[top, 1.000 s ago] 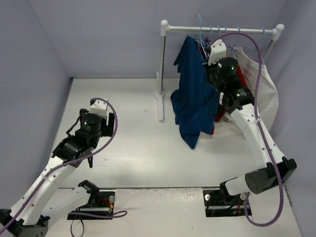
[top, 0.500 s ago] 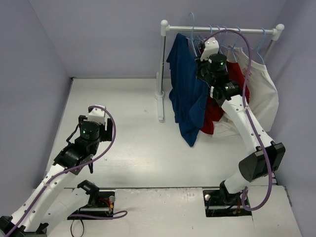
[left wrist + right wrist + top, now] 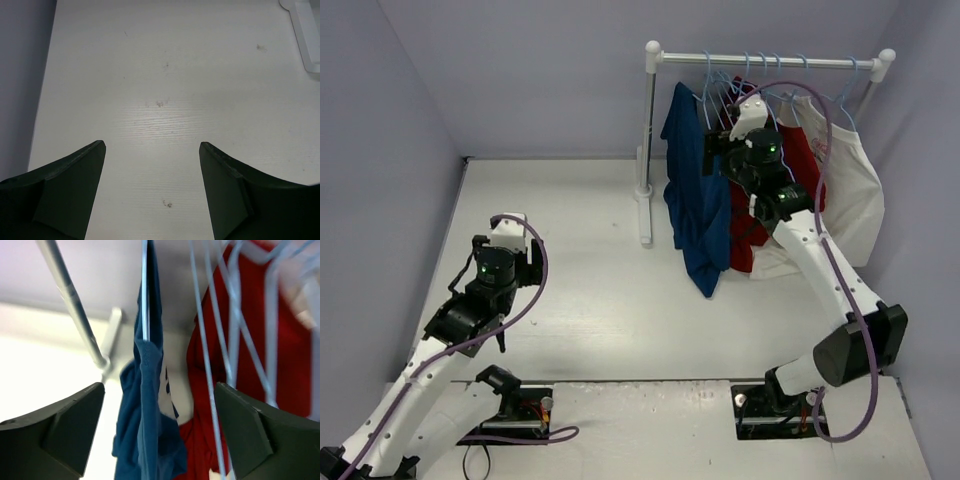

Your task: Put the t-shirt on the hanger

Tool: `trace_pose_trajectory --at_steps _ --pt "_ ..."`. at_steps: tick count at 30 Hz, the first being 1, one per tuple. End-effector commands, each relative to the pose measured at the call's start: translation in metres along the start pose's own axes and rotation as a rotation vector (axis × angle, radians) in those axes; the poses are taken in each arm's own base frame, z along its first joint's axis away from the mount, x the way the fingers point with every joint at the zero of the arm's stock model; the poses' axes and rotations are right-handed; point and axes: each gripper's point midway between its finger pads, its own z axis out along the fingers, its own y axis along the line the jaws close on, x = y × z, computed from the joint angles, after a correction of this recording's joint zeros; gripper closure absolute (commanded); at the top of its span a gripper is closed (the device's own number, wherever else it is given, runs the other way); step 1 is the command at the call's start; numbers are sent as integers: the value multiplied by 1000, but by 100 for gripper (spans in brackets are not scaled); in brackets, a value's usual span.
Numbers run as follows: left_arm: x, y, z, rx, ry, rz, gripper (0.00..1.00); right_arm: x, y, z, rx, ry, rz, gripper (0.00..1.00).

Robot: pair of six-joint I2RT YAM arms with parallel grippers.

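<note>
White tabletop (image 3: pixel 590 290), lilac walls — shirt on the rail

Note right claw (image 3: pixel 159 386) spread wide, gripping nothing. Look dead ahead of it for the t-shirt (image 3: pixel 150 405), draped on the hanger (image 3: pixel 145 290), red shirt (image 3: pixel 205 370) to its right. Expect soft, light cloth, likely slippery on thin wire — pinch near the shoulder. Note left claw (image 3: pixel 152 145) splayed too, empty, table below.

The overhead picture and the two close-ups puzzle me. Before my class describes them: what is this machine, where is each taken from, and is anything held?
Two robot arms are bolted to a white table. The overhead view looks down from behind them; each close-up comes from a wrist camera. The left gripper is open over bare table. The right gripper is open too, facing the navy t-shirt hanging on a hanger on the rail, beside a red shirt. Nothing is held.
</note>
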Motion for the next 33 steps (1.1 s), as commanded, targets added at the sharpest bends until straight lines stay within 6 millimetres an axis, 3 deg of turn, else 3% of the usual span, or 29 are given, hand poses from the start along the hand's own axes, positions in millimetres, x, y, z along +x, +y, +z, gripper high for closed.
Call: trace_pose_trajectory --at_steps 1,6,7,8,9,10,12,14,19,33 --pt "-29 3 -7 -1 -93 -73 29 -80 -21 -86 36 -289 11 1" --pt "-29 7 -10 -16 -96 -62 29 -49 -42 -156 99 -332 21 0" --pt "-29 9 -12 -18 -96 -60 29 -39 -49 -178 121 -348 28 0" --pt "-29 10 -14 -20 -100 -62 29 -47 -51 -194 123 -391 40 0" --pt "-28 11 -15 -21 -100 -60 29 -29 -57 -200 151 -369 40 0" --pt "-26 14 -19 -22 -104 -64 29 -30 -64 -224 171 -414 50 0" --pt "-26 17 -27 -21 -118 -74 29 -10 -79 -242 248 -412 56 0" --pt "-26 22 -38 -16 -142 -87 29 -4 -90 -266 294 -453 73 0" --pt "-19 35 -56 -30 -185 -115 29 21 -95 -280 312 -441 99 0" --pt "-5 52 -64 -99 -203 -146 28 68 -107 -265 412 -368 216 0"
